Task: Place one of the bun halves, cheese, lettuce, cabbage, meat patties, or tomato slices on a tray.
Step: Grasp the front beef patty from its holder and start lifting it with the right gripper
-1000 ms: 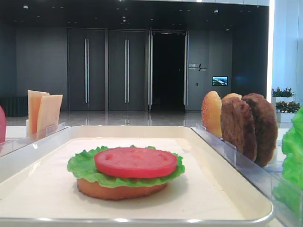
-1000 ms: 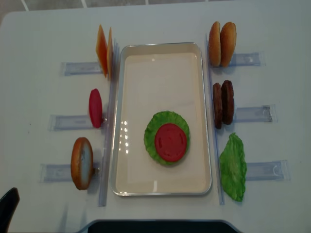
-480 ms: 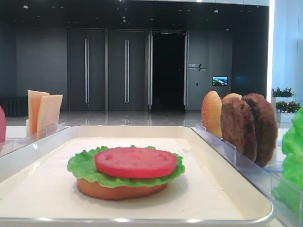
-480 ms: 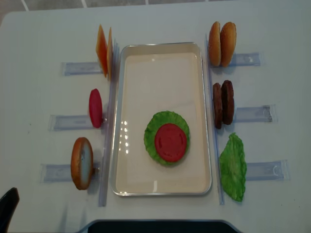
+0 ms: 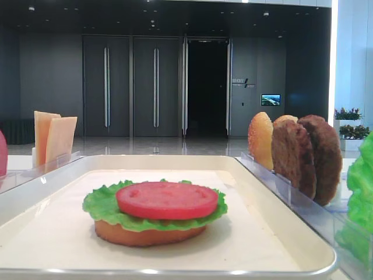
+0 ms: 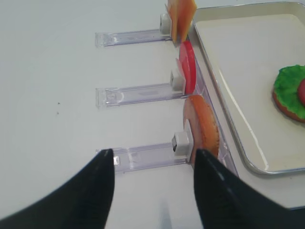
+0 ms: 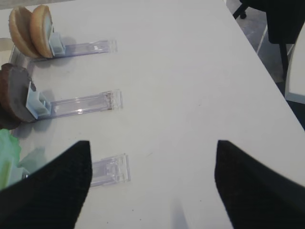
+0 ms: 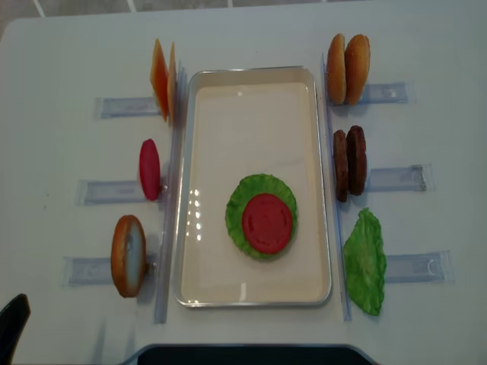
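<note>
- Tray (image 8: 253, 91) sits mid-table, long side running away from the robot; in its near half lies a stack: flat bun half (image 5: 148, 234) at the bottom, lettuce (image 8: 237, 205) on it, tomato slice (image 8: 267, 223) on top.
- Left of the tray, clear holders (image 8: 103, 189) keep things upright on edge: cheese (image 8: 163, 79) at the far end, a second tomato (image 8: 149, 169) in the middle, a bun (image 8: 128, 255) nearest.
- Right of the tray: two domed buns (image 8: 348, 68) at the far end, two patties (image 8: 349, 163) in the middle, a green leaf (image 8: 365, 261) nearest, standing upright in a holder beside the tray.
- Left gripper (image 6: 153, 191): jaws part open, holding nothing, hovering over the table just short of the nearest left holder and its bun.
- Right gripper (image 7: 151, 183): jaws wide apart and empty, above bare table (image 7: 190, 71) to the right of the right-hand holders.
</note>
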Robot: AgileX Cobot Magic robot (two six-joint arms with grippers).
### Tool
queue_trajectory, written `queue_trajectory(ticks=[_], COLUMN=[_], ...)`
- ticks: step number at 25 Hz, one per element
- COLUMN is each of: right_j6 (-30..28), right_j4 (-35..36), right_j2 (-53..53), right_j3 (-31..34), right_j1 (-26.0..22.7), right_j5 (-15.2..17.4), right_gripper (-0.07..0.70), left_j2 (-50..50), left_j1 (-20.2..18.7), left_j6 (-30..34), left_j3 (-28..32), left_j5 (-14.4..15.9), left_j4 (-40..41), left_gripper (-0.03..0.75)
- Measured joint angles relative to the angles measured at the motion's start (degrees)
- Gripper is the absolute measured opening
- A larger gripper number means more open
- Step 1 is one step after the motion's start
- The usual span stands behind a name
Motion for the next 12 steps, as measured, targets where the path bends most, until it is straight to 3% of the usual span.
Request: queue_trajectory(ticks=[12], right_j6=[0.0], right_j4=[0.0], right_j2=[0.0], right_j3=[0.0], right_j1=[0.0], right_j5=[0.0], right_gripper=[0.539], left_j2=[0.0], left_j1=[0.0], left_j6=[0.0], left_j3=[0.0], left_j5=[0.0], left_j4=[0.0], left_gripper=[0.359])
